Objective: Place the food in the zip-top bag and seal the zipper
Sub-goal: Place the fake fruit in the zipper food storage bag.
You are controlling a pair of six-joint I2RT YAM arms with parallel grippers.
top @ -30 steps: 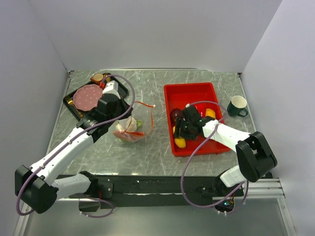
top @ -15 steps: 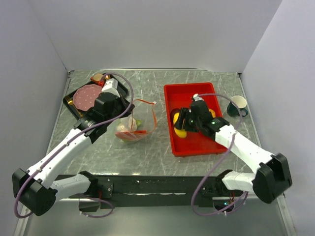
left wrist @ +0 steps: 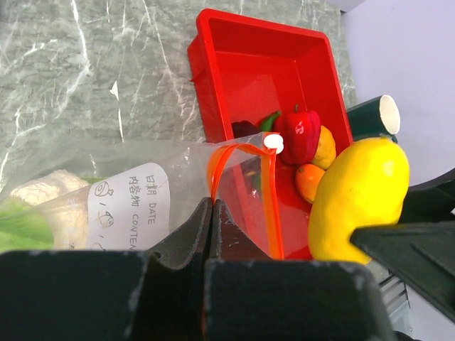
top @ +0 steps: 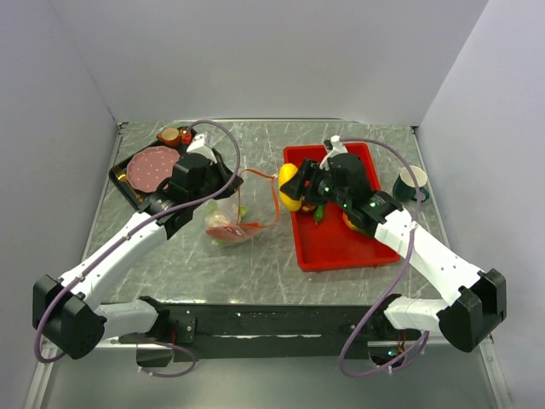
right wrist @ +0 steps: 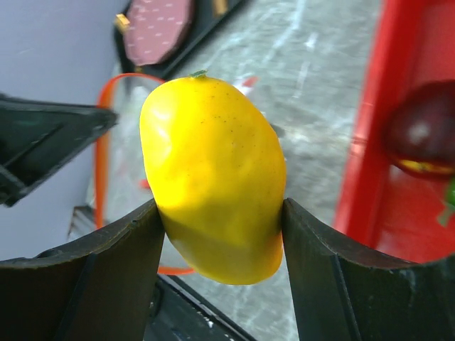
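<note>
Over the left rim of the red tray [top: 341, 251], the right gripper [right wrist: 220, 213] clamps the yellow fruit [top: 289, 187], aimed at the bag [left wrist: 128, 177]. The left gripper [left wrist: 212, 204], jaws pinched together on the bag's edge beside the zipper [left wrist: 272, 206], apparently holds its mouth open; a leafy vegetable [left wrist: 43, 202] lies inside.

Left gripper [left wrist: 212, 213], jaws closed on the bag [left wrist: 178, 169] rim beside its orange zipper [left wrist: 272, 206] (white label [left wrist: 128, 206] facing the lens). Yellow fruit [left wrist: 359, 202] hangs right of the mouth, before the red tray [left wrist: 256, 64] on the tabletop [left wrist: 85, 71].
</note>
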